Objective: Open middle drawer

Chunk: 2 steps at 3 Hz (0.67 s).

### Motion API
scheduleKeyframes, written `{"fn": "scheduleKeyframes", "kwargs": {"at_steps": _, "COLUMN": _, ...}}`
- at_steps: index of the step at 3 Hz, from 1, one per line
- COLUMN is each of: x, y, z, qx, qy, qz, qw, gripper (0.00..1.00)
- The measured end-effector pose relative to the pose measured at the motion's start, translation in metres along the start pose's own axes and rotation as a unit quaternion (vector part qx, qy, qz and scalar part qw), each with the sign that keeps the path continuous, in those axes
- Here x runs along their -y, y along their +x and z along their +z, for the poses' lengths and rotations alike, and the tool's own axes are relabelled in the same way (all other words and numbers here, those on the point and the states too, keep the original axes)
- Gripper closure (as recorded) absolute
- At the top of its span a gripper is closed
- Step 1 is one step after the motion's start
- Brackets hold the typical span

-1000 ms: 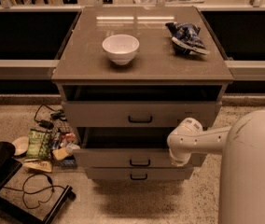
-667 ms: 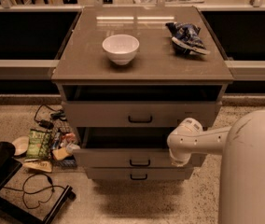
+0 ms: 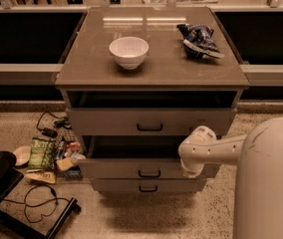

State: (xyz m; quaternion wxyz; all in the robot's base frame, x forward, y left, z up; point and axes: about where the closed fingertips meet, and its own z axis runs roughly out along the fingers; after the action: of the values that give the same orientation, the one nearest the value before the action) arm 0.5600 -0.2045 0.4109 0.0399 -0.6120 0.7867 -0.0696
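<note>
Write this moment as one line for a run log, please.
task: open middle drawer | middle drawer: partly out | gripper: at its right end | cabinet top: white bowl, blue bag

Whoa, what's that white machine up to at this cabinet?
A one-armed robot is working on the cabinet's drawers. Its arm reaches in from the right, with the gripper down at the right end of the middle drawer. That drawer stands pulled out, ahead of the lowest drawer. A white bowl and a blue bag sit on top.
</note>
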Motion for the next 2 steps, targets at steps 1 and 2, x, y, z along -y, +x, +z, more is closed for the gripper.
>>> {"fn": "scheduleKeyframes", "kwargs": {"at_steps": 1, "x": 0.0, "y": 0.0, "z": 0.0, "qx": 0.0, "qy": 0.0, "qz": 0.0, "qw": 1.0, "gripper": 0.75}}
{"fn": "scheduleKeyframes", "kwargs": {"at_steps": 2, "x": 0.0, "y": 0.0, "z": -0.0001, "qx": 0.0, "qy": 0.0, "qz": 0.0, "qw": 1.0, "gripper": 0.51}}
